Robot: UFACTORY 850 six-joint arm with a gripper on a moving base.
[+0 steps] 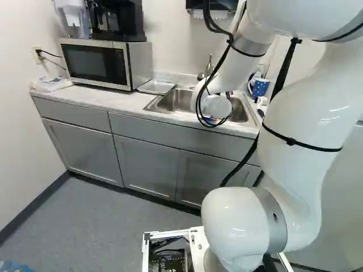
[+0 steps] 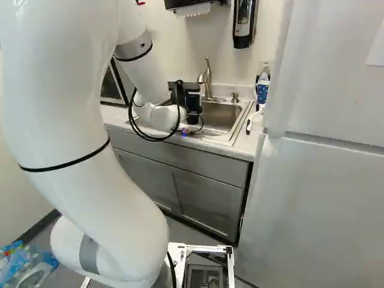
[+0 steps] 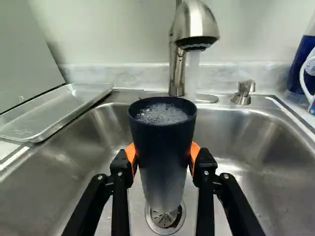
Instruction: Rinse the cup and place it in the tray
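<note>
Over the sink [image 3: 256,142], the pincer [image 2: 193,107], parted just cup-wide, clamps a dark cup [image 3: 164,145] of bubbly water [image 3: 161,114].

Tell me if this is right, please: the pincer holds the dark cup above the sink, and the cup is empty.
Not quite: the dark cup is not empty; the wrist view shows bubbly water in it. The pincer does hold it above the sink.

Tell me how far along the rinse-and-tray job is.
Still under way: the pincer has the cup gripped over the sink, and bubbly water stands in it. In hand: the rinse, apparently, as water runs from the faucet. Left: probably emptying the cup, then placing it in the metal tray beside the sink.
</note>
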